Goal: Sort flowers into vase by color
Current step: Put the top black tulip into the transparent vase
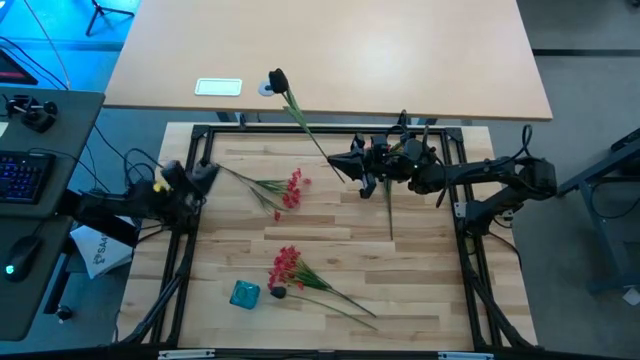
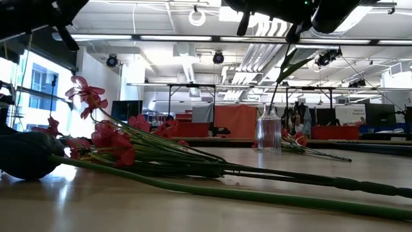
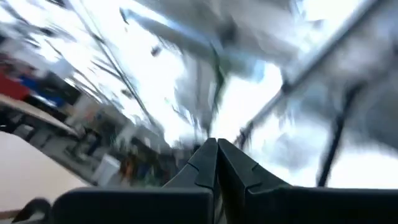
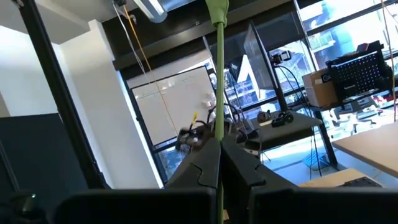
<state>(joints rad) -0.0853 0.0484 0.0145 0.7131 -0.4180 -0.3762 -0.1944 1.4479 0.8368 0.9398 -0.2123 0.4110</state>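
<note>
We are holding green stem (image 4: 219, 74) in right gripper (image 4: 219, 149), fingers pinching it tight, above far side of table (image 1: 420, 300). Stem is running down past glass vase (image 2: 269, 134); dark bud (image 1: 277, 77) is leaning out beyond table edge. Left gripper (image 3: 217, 155) is moving in from left edge, fingers pressed together, holding nothing. Red flowers (image 1: 285, 265) are lying near front, another red sprig (image 1: 292, 188) nearer middle. We are judging risk: long stem swinging, missing narrow vase mouth or tipping vase over.
</note>
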